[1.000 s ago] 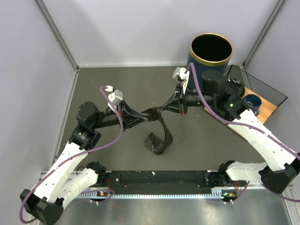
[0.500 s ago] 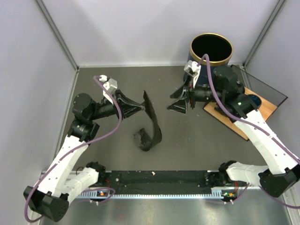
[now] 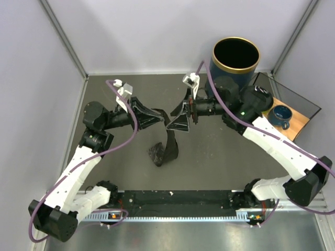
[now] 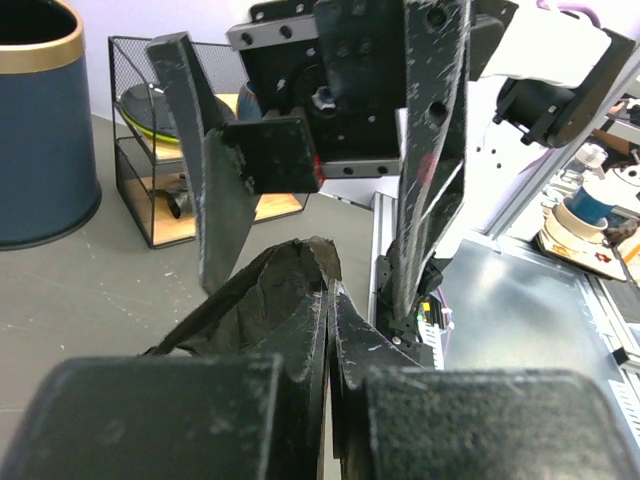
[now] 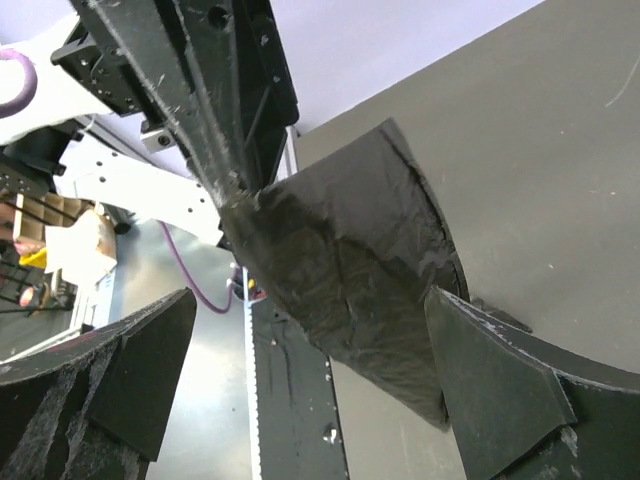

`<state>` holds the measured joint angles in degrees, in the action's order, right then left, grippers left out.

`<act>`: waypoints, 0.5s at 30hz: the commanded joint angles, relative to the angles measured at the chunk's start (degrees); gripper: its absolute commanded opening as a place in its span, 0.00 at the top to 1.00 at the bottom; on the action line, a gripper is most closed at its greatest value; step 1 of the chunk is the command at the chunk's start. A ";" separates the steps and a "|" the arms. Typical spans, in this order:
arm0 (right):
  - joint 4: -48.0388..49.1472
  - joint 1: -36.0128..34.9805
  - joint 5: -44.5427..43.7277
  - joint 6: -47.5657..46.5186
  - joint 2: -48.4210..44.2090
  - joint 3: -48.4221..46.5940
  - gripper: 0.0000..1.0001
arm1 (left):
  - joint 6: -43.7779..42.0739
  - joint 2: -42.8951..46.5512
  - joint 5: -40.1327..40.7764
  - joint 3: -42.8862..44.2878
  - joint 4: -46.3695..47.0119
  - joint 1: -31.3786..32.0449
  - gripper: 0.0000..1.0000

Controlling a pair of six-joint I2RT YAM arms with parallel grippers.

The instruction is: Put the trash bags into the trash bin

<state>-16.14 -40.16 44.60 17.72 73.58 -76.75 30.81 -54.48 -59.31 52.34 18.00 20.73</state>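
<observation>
The left gripper (image 3: 161, 117) is pinching the top corner of the trash bag (image 3: 168, 142), with its jaws closed flat on the film. In the left wrist view the black plastic (image 4: 268, 300) is bunching up right at the closed fingertips (image 4: 352, 335).

From that pinch the bag is hanging down as a narrow twisted strip. Its lower end is hanging crumpled above the grey table (image 3: 220, 162), near the middle.

The right gripper (image 3: 178, 118) is facing the left one tip to tip, with its jaws spread wide. In the right wrist view the held corner of the bag (image 5: 350, 270) is sitting in the gap between the two fingers (image 5: 120, 380). It is lying closer to the right-hand finger, and I cannot tell whether it is touching it. This gripper is not clamping anything.

The trash bin (image 3: 215, 67) is standing upright at the far right of the table, behind the right arm, with its mouth open. It is well apart from the bag. A blue mug (image 3: 280, 114) is sitting on a wooden board (image 3: 294, 124) to the right of it.
</observation>
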 commanded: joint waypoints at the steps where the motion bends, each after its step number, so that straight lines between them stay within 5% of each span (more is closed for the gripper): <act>1: 5.76 -2.02 0.22 2.59 2.44 -1.65 0.03 | 1.97 1.13 -1.86 1.54 4.58 0.36 1.00; 4: 6.03 -2.29 0.05 1.98 3.41 -2.17 0.18 | 2.50 1.39 -2.39 1.37 4.76 0.36 1.00; 5: 5.95 -2.20 -0.30 1.19 3.50 -2.18 0.34 | 2.94 1.57 -2.39 1.28 5.03 0.36 1.00; 10: 5.42 -1.94 -0.57 -0.31 1.57 -1.39 0.83 | 1.72 3.49 -1.87 0.14 3.46 0.19 1.00; 13: 2.79 -1.41 -0.13 -2.77 0.08 -1.21 0.99 | -1.26 4.90 0.59 -0.04 -1.99 -0.51 1.00; 15: 0.42 -0.80 0.48 -4.09 -1.33 -0.95 1.00 | -2.24 5.26 1.13 -0.57 -3.40 -1.57 1.00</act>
<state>-13.65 -41.80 44.29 17.06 76.20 -76.79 31.64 -51.53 -59.83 52.29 17.10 20.49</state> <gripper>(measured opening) 0.012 0.009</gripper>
